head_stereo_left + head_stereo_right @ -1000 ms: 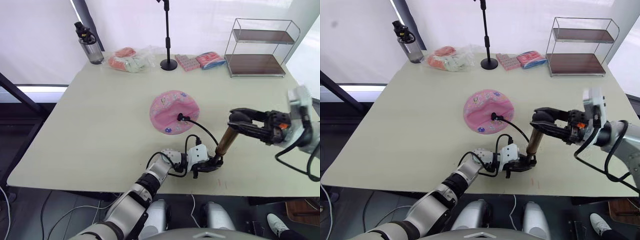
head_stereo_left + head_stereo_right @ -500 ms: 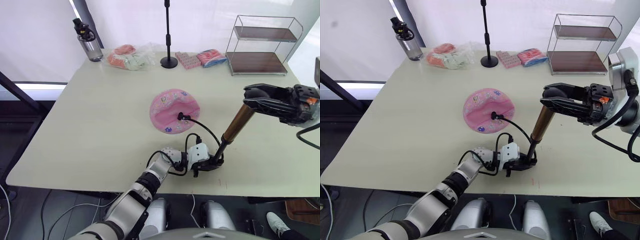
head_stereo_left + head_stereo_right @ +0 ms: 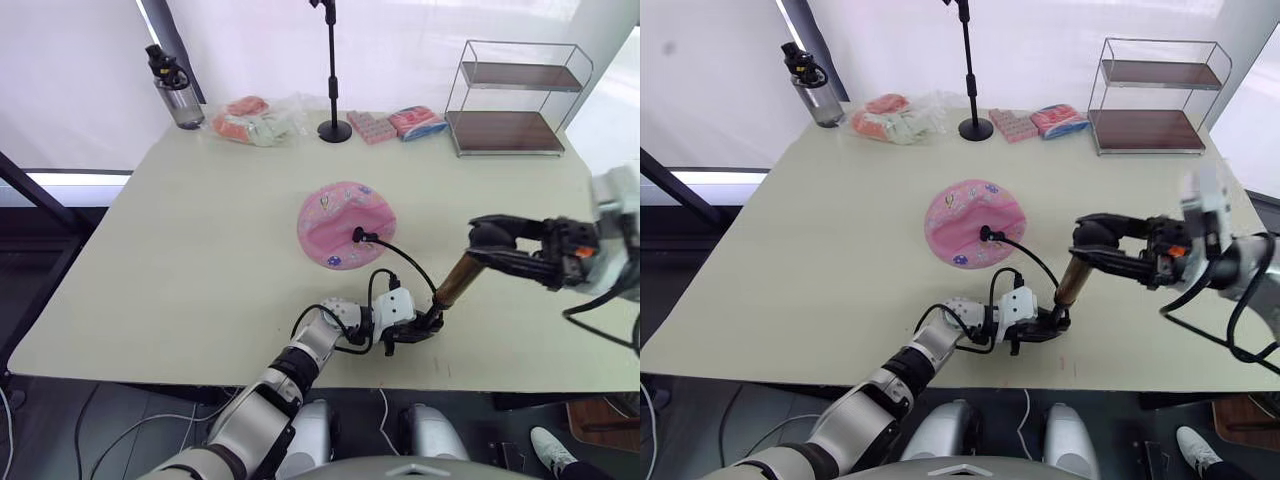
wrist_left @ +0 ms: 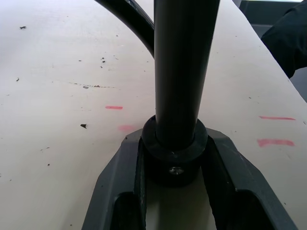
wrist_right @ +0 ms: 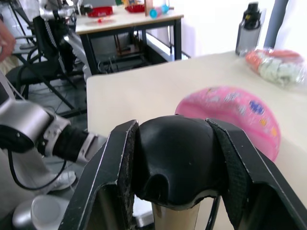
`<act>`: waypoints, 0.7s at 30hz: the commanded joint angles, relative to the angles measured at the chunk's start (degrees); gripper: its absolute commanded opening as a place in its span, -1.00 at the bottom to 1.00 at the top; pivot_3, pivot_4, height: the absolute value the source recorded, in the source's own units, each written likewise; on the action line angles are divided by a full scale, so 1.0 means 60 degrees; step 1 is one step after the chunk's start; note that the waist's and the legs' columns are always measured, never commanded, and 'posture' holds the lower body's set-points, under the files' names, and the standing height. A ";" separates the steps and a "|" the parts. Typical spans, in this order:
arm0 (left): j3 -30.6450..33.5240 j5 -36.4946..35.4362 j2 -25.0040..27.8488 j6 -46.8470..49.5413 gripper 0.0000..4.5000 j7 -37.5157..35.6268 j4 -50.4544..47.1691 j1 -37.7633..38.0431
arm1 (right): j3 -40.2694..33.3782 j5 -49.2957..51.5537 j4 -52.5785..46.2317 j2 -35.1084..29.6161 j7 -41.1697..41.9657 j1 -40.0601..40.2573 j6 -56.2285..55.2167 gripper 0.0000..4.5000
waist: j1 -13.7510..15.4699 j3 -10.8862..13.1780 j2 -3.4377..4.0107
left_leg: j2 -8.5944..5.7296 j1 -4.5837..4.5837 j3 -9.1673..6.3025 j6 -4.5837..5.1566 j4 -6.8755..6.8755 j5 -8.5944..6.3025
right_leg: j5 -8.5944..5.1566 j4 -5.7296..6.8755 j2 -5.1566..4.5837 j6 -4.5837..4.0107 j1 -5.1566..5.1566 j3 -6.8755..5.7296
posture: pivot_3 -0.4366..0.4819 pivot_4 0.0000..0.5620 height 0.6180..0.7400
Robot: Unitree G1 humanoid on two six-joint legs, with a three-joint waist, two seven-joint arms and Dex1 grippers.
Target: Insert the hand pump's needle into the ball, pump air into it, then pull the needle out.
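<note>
Two grippers hold the hand pump (image 3: 459,277), which stands tilted near the front edge of the table (image 3: 200,250), its bronze barrel leaning up and toward the right edge. The left gripper (image 3: 412,329) lies low on the tabletop with its two black fingers (image 4: 120,191) clamped on either side of the pump's black base collar, as the left wrist view shows. The right gripper (image 3: 1110,240) comes in from the right side and its fingers (image 5: 115,172) are closed around the black T-handle at the pump's upper end. From the base a thin black hose (image 3: 400,262) loops up and runs back to the ball (image 3: 347,223), a pink, partly flattened ball with small printed patterns lying near the middle of the table; the hose's black fitting sits against the ball's right side, and the needle itself is too small to make out. Along the back edge stand a water bottle (image 3: 172,88), a black stand (image 3: 333,70) and a wire shelf (image 3: 510,100).
</note>
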 commanded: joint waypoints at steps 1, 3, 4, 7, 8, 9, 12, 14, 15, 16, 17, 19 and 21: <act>-0.0219 0.0431 0.0248 0.0477 -0.50 -0.0109 0.0596 0.0404 | 0.0848 -0.1371 0.0645 0.0210 -0.0126 0.0573 -0.0175 -0.24 | 0.0002 -0.0005 0.0004 | 0.0000 0.0000 0.0001 0.0000 0.0000 0.0000 | 0.0000 -0.0002 0.0000 0.0000 0.0000 0.0001 | -0.05 -0.47 0.93; -0.0216 0.0429 0.0269 0.0487 -0.50 -0.0109 0.0558 0.0433 | 0.1219 -0.1914 0.0929 0.0400 -0.0102 0.0892 -0.0587 -0.24 | 0.0014 -0.0011 -0.0009 | 0.0000 -0.0003 -0.0001 0.0000 -0.0007 0.0000 | 0.0000 -0.0013 -0.0003 0.0000 0.0000 0.0001 | -0.05 -0.47 0.93; -0.0216 0.0428 0.0277 0.0491 -0.50 -0.0109 0.0543 0.0444 | 0.1354 -0.2132 0.1053 0.0484 -0.0112 0.1004 -0.0750 -0.24 | 0.0014 -0.0011 -0.0008 | 0.0000 -0.0003 -0.0001 -0.0001 -0.0013 0.0000 | 0.0000 -0.0020 -0.0005 0.0000 0.0000 -0.0001 | -0.05 -0.47 0.93; -0.0227 0.0426 0.0283 0.0509 -0.50 -0.0111 0.0512 0.0462 | 0.1813 -0.2902 0.1354 0.0637 -0.0080 0.1341 -0.1315 -0.24 | 0.0020 -0.0016 -0.0011 | 0.0000 -0.0003 -0.0001 -0.0002 -0.0027 -0.0001 | 0.0000 -0.0031 -0.0008 -0.0001 -0.0001 -0.0001 | -0.05 -0.47 0.93; -0.0230 0.0425 0.0284 0.0510 -0.50 -0.0112 0.0508 0.0462 | 0.1893 -0.3050 0.1406 0.0681 -0.0094 0.1397 -0.1434 -0.24 | 0.0017 -0.0028 0.0006 | 0.0000 -0.0001 0.0000 -0.0002 -0.0033 -0.0001 | 0.0000 -0.0035 -0.0008 -0.0001 -0.0001 -0.0001 | -0.05 -0.47 0.93; -0.0233 0.0424 0.0284 0.0509 -0.50 -0.0116 0.0507 0.0460 | 0.1911 -0.3095 0.1404 0.0734 -0.0120 0.1424 -0.1489 -0.24 | 0.0017 -0.0035 0.0003 | 0.0000 -0.0001 0.0002 -0.0002 -0.0039 -0.0001 | 0.0001 -0.0043 -0.0009 -0.0001 -0.0001 0.0002 | -0.05 -0.47 0.93; -0.0238 0.0428 0.0284 0.0497 -0.50 -0.0129 0.0517 0.0447 | 0.1792 -0.2982 0.1293 0.0861 -0.0186 0.1381 -0.1634 -0.24 | 0.0017 -0.0060 -0.0028 | 0.0000 0.0007 0.0001 -0.0002 -0.0059 -0.0001 | 0.0000 -0.0052 -0.0009 -0.0002 0.0000 -0.0002 | -0.05 -0.47 0.93; -0.0244 0.0432 0.0288 0.0497 -0.50 -0.0138 0.0503 0.0453 | 0.1478 -0.2553 0.1054 0.0905 -0.0222 0.1230 -0.1491 -0.24 | 0.0016 -0.0062 -0.0027 | 0.0000 0.0008 0.0001 -0.0003 -0.0063 -0.0001 | 0.0000 -0.0058 -0.0009 -0.0002 0.0000 -0.0001 | -0.05 -0.47 0.93; -0.0244 0.0432 0.0288 0.0499 -0.50 -0.0142 0.0502 0.0452 | 0.1300 -0.2302 0.0918 0.0900 -0.0216 0.1136 -0.1358 -0.24 | 0.0017 -0.0062 -0.0027 | 0.0000 0.0007 0.0001 -0.0003 -0.0066 -0.0001 | 0.0000 -0.0062 -0.0010 -0.0002 0.0000 0.0000 | -0.05 -0.47 0.93; -0.0247 0.0433 0.0291 0.0497 -0.50 -0.0145 0.0499 0.0456 | 0.1139 -0.2085 0.0778 0.0866 -0.0201 0.1050 -0.1230 -0.24 | 0.0020 -0.0059 -0.0027 | 0.0000 0.0007 0.0001 -0.0003 -0.0066 -0.0001 | 0.0000 -0.0063 -0.0010 -0.0001 0.0001 0.0000 | -0.05 -0.47 0.93; -0.0249 0.0435 0.0293 0.0497 -0.50 -0.0151 0.0501 0.0455 | 0.0894 -0.1725 0.0576 0.0767 -0.0198 0.0862 -0.0992 -0.24 | 0.0020 -0.0055 -0.0023 | 0.0000 0.0004 0.0001 -0.0003 -0.0068 -0.0001 | 0.0000 -0.0065 -0.0010 -0.0002 -0.0001 -0.0001 | -0.05 -0.47 0.93; -0.0257 0.0438 0.0298 0.0501 -0.50 -0.0160 0.0496 0.0458 | 0.0403 -0.0997 0.0234 0.0581 -0.0253 0.0456 -0.0464 -0.24 | 0.0026 -0.0026 0.0012 | -0.0001 -0.0006 0.0003 -0.0003 -0.0074 -0.0001 | 0.0001 -0.0074 -0.0013 -0.0002 -0.0008 -0.0001 | -0.05 -0.47 0.93; -0.0268 0.0440 0.0303 0.0509 -0.50 -0.0171 0.0470 0.0479 | -0.0024 -0.0392 0.0007 0.0383 -0.0288 0.0121 -0.0020 -0.24 | 0.0034 0.0016 0.0048 | -0.0001 -0.0012 0.0003 -0.0002 -0.0078 -0.0001 | 0.0001 -0.0077 -0.0014 -0.0002 -0.0014 -0.0002 | -0.05 -0.47 0.93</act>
